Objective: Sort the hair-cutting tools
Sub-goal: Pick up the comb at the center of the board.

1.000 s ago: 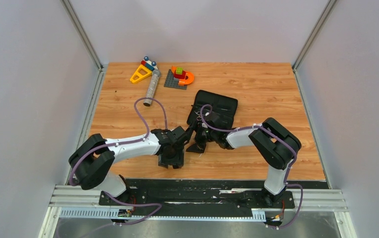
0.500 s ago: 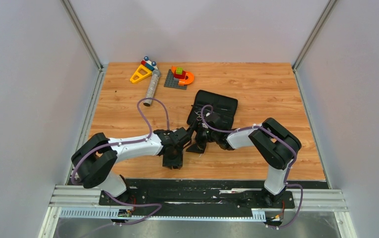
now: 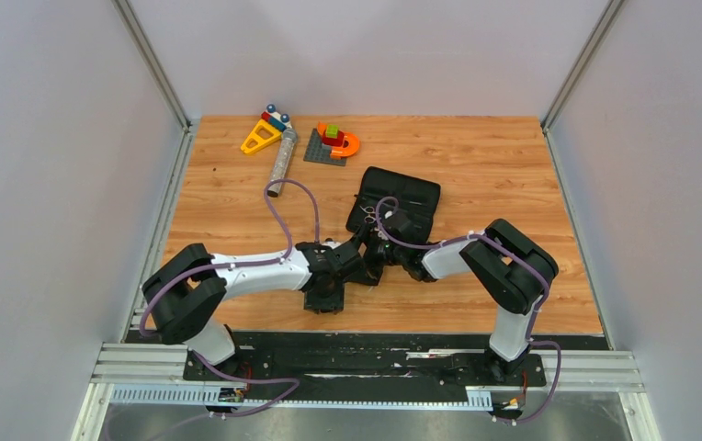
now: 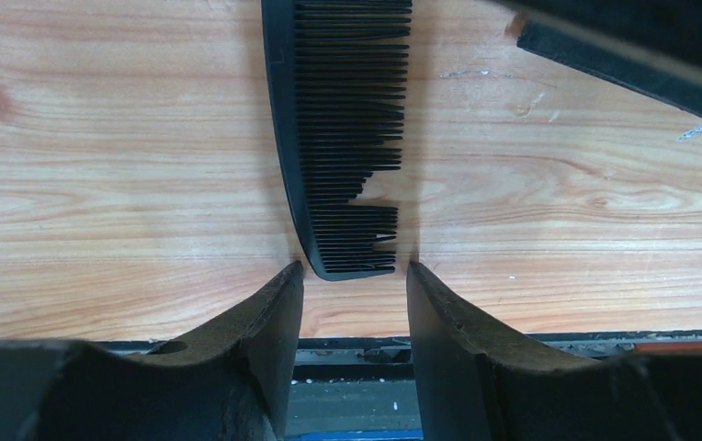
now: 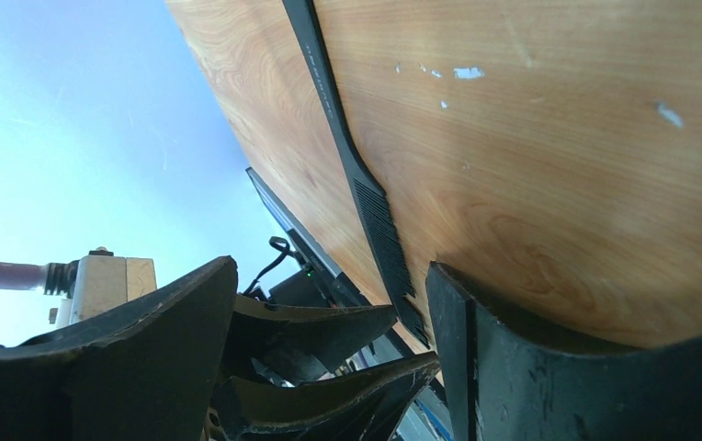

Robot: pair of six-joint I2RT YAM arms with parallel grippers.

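currently the left gripper [image 4: 354, 276] is hanging half open astride the near end of the one black comb [image 4: 343, 138] lying on the table [image 4: 99, 138], its long axis running straight away. the right gripper [image 5: 331, 266] is gaping wide alongside, empty; one pair of scissors [image 3: 367, 213] is resting on the black pouch [image 3: 412, 193].

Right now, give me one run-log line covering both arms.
phase: pre-grasp | left gripper: open, fingers either side of black comb end | comb: flat on table | right gripper: open, empty, close beside left
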